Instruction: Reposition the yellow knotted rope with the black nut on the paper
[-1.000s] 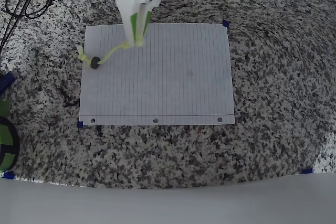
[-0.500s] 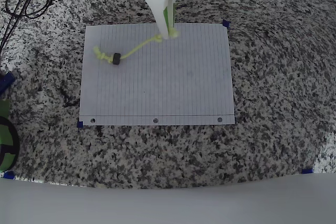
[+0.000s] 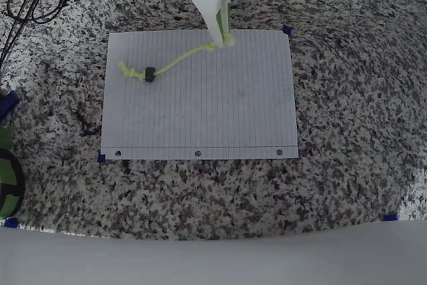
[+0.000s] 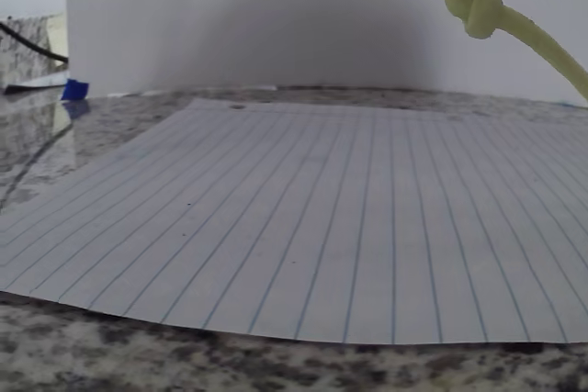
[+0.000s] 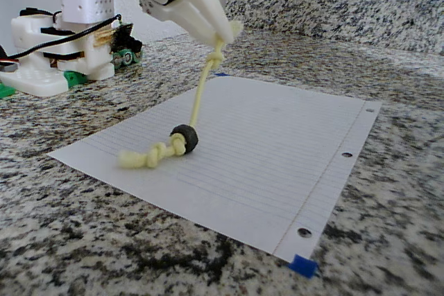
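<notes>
Gripper pinched closed on one knotted end of the yellow knotted rope, held up over the far edge of the paper in the overhead view. That raised grip is why the cord runs as a slanted line down to the sheet: the other knotted end and the black nut rest on the paper near its left edge (overhead view), the nut sitting just inside the trailing knot and acting as a small anchor. The fixed view confirms it: nut touching the sheet, cord rising from it to the claw. Wrist view shows the held knot hanging above bare lined paper. Nothing stands on the sheet in the rope's way. Around it: granite counter, blue tape corner marks, black cables well apart at the upper left.
</notes>
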